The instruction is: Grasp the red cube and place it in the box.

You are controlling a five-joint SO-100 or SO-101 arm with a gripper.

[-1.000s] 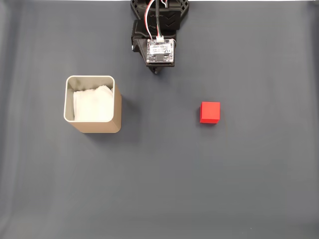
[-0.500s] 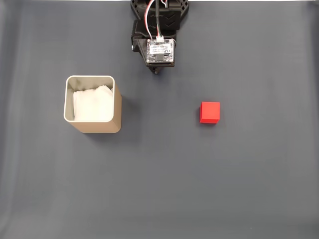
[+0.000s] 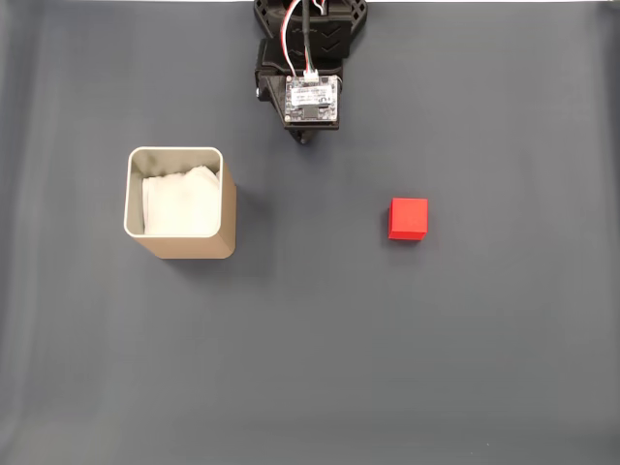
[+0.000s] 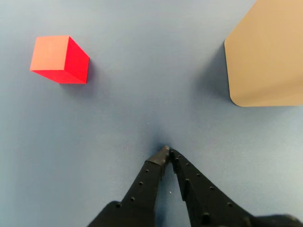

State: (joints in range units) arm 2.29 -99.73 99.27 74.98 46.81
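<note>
Grey cloth (image 3: pixel 310 368) covers the table and nothing on it has shifted over the last second. Tan box (image 3: pixel 180 203) sits at nine o'clock in the fixed view, the red cube (image 3: pixel 408 218) at three o'clock, well apart. The gripper (image 4: pixel 167 152), fingertips together and empty, hasn't started its approach

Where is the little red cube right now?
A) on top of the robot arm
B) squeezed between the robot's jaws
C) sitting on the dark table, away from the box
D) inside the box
C: in the fixed view the red cube sits alone on the dark table, well to the right of the box, and in the wrist view the gripper holds nothing, its jaws closed together.
</note>
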